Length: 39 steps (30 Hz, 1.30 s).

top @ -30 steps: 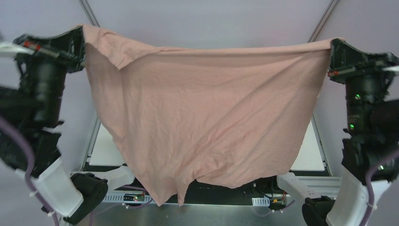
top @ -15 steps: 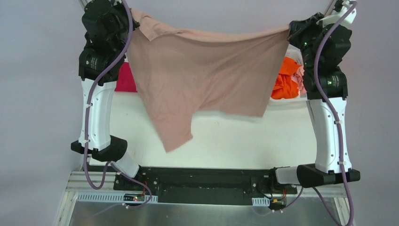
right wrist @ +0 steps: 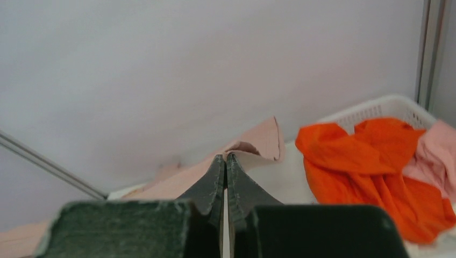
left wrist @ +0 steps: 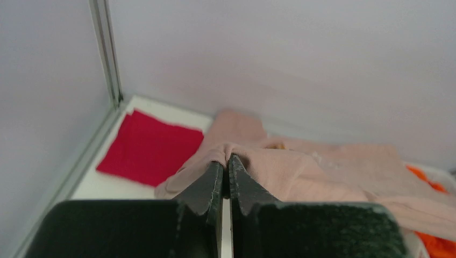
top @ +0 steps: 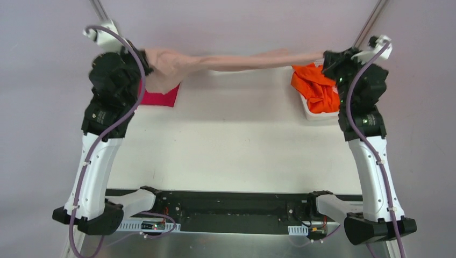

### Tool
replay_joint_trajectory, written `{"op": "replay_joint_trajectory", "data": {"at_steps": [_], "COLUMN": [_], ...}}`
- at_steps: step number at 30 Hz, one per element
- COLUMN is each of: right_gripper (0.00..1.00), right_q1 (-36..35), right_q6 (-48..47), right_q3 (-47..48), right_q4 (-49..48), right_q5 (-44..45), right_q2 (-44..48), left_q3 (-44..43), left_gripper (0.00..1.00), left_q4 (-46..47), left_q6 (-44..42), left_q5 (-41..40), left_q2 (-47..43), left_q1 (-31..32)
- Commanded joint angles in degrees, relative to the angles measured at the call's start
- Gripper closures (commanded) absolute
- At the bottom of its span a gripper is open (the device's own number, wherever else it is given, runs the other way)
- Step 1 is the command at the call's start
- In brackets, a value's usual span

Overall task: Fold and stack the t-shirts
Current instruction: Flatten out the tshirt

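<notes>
- Top external view: the dusty-pink t-shirt (top: 236, 60) is drawn out into a narrow band along the far edge of the counter (top: 231, 145), strung between both arms.
- At one end the left hand (top: 144, 60) is clenched on it; the left wrist view shows a fold of pink cloth pinched at the tips.
- At the other end the right hand (top: 326, 56) is likewise clamped on the cloth.
- Far left, the crimson t-shirt (top: 161, 98) lies folded flat, partly under the pink bunch.
- Far right, the orange t-shirt (top: 314, 88) is crumpled in the white basket (right wrist: 376, 105), with the salmon-pink t-shirt (right wrist: 435, 153) beside it.
</notes>
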State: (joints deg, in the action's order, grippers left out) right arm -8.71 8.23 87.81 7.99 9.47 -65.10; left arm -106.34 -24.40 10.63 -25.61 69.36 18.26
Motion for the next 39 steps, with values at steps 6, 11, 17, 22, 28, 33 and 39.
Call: {"op": "replay_joint_trajectory", "data": {"at_steps": [6, 11, 17, 22, 28, 33, 39], "right_gripper": [1.00, 1.00, 1.00, 1.00, 1.00, 1.00, 1.00], "right_q1": [0.4, 0.4, 0.4, 0.4, 0.4, 0.4, 0.4], "right_q6": [9.2, 16.0, 21.9, 24.8, 24.3, 23.5, 28.1], "right_q3": [-38.6, -50.9, -56.0, -59.3, -57.8, -52.0, -51.3], "right_q4": [-8.3, -3.6, 3.7, 8.1, 15.8, 25.5, 35.4], "right_q5": [-2.0, -2.4, -2.3, -3.5, 0.0, 2.1, 3.3], "right_q2": [11.2, 10.9, 8.7, 8.8, 14.2, 18.1, 21.6], "left_q3": [53.4, 70.8, 81.7, 86.6, 87.0, 81.4, 76.2], "left_gripper": [1.00, 1.00, 1.00, 1.00, 1.00, 1.00, 1.00], "left_q4": [4.7, 4.5, 4.4, 2.1, -3.0, -11.8, -27.4], "left_q6": [23.6, 33.9, 42.1, 45.6, 47.8, 48.0, 51.0], "left_q5": [9.3, 14.1, 20.9, 24.7, 25.4, 24.5, 21.2], "left_q2": [-19.6, -20.8, -21.7, -27.6, -37.3, -39.5, -43.9], "left_q1": [-0.5, -0.5, -0.5, -0.5, -0.5, -0.5, -0.5]}}
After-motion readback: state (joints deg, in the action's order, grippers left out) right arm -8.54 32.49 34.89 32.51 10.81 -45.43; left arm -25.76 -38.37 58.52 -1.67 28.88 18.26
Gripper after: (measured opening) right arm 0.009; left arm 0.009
